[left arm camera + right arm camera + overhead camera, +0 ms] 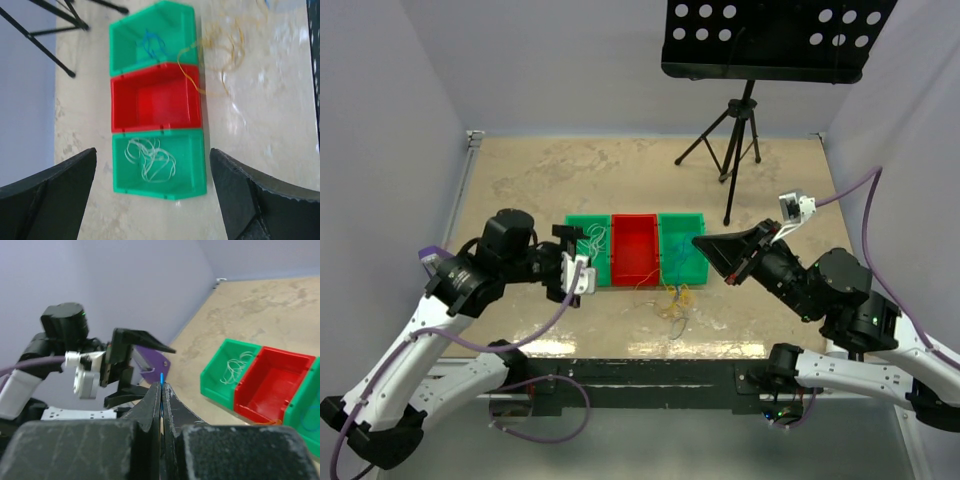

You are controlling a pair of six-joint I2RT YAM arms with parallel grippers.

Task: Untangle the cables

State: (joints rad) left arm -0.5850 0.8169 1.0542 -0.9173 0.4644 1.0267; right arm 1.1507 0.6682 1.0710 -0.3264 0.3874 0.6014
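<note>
Down in the left green bin [195, 160] you have the white cable [150, 160] lying in a loose coil. The blue cable [150, 42] is bunched in the right green bin [125, 45] on the other side of the red bin [155, 107], and the orange cable [225, 50] is looped on the table [260, 125] just in front of that right bin, one strand draped over its front rim. Your left claw [153, 151] hangs wide open above the white coil, touching nothing, while your right claw [161, 386] is closed tight near the right bin, with a thin sliver of blue cable showing between its fingertips.
</note>
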